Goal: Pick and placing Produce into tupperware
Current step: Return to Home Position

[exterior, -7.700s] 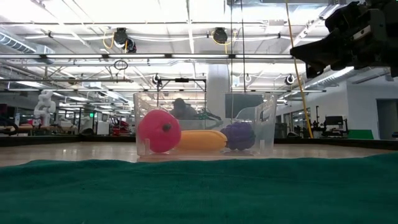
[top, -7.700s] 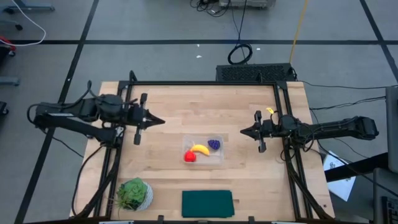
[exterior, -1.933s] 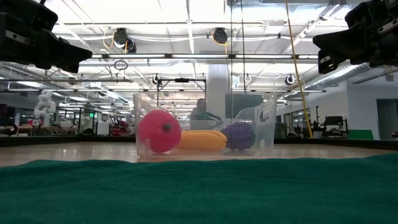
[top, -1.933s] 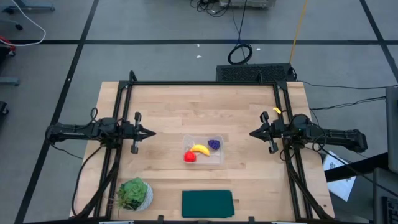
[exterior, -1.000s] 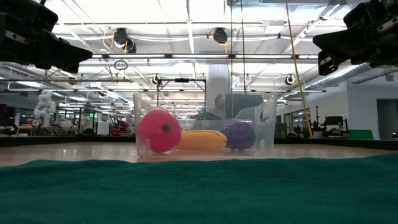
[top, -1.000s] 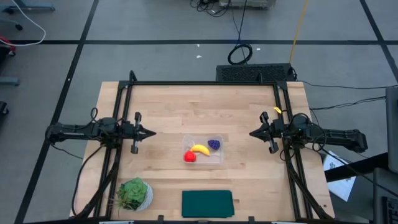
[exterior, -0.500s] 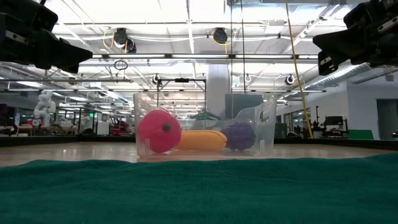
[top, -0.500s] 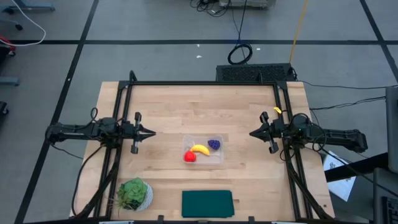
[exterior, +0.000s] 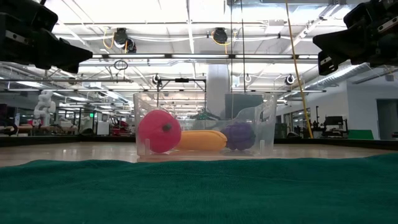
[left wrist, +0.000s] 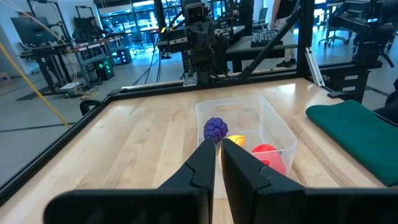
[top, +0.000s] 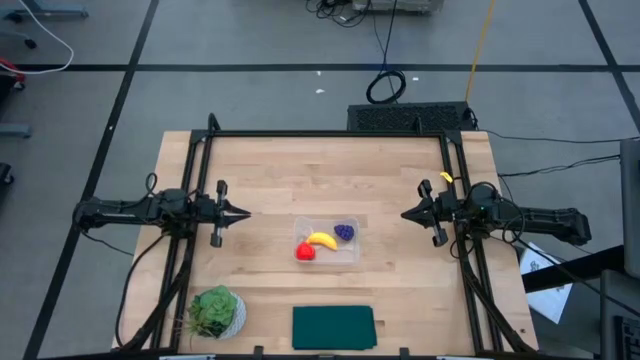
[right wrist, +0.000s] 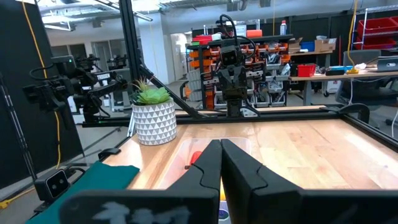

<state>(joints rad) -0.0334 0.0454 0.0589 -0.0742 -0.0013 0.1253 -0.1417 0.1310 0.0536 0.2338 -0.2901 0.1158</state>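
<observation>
The clear tupperware (top: pixel 340 250) stands on the wooden table's middle. In it lie the red round fruit (top: pixel 305 252), the yellow banana (top: pixel 321 240) and the purple grape cluster (top: pixel 344 232), side by side on its floor (exterior: pixel 205 149). My left gripper (top: pixel 243 212) hangs level over the table's left side, pointing at the tupperware (left wrist: pixel 273 127), its fingers almost together with only a slit between them and nothing held. My right gripper (top: pixel 405 214) hangs over the table's right side, shut and empty, also pointing toward the tupperware (right wrist: pixel 180 158).
A leafy green plant in a white pot (top: pixel 215 312) stands at the near left. A dark green cloth (top: pixel 333 327) lies flat at the near edge, in front of the tupperware. A black frame (top: pixel 330 135) runs around the table. Bare wood lies between each gripper and the tupperware.
</observation>
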